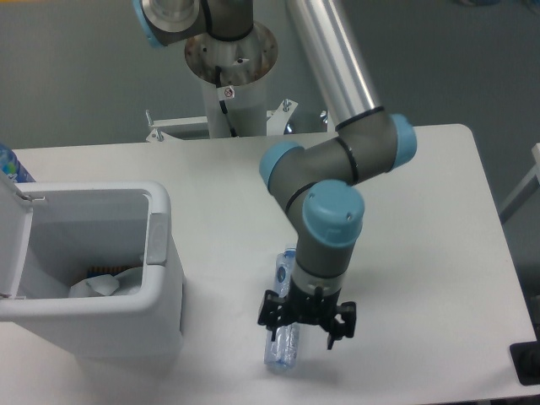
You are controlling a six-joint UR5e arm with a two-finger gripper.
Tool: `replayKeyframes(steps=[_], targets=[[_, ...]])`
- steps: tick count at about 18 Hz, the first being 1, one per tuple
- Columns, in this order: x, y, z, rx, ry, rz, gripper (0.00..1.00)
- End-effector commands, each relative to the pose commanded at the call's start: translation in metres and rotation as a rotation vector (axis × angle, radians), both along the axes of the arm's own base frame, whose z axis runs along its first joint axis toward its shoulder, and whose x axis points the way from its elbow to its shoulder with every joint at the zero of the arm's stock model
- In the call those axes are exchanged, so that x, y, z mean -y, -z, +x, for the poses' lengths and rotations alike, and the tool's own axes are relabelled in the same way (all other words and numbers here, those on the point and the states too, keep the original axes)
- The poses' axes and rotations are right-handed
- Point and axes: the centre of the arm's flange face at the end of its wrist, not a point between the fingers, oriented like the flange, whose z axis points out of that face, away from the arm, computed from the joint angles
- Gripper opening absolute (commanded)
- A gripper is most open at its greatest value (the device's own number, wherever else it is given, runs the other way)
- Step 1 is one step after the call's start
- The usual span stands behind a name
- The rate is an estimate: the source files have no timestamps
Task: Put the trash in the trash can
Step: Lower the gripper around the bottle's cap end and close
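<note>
1. On the bench (422, 211), the water bottle (283, 342) lies flat.
2. Directly above it, the hand (305, 319) hangs spread open, gripping nothing.
3. Left, the trash can (156, 278) holds the napkin (97, 287).

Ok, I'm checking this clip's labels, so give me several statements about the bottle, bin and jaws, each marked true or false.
1. The water bottle lies on the table. True.
2. The trash can has its lid shut. False: the lid stands open.
3. A crumpled napkin sits inside the trash can. True.
4. The gripper holds the bottle in the air. False: its jaws are open, low over the bottle's lower half.
5. The bottle touches the trash can. False: bare table lies between them.
</note>
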Motion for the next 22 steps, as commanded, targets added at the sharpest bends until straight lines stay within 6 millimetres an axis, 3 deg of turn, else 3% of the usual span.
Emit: replayKeyframes(steps=[11,17,20,22], targets=[[-0.007,0.047,0.012,-0.009,0.014,-0.099,1.00],[-0.009,0.052,0.014,-0.012,0.018,-0.106,0.99],[-0.008,0.051,0.015,-0.011,0.016,-0.106,0.69],[-0.007,0.050,0.015,-0.012,0.016,-0.106,0.56]])
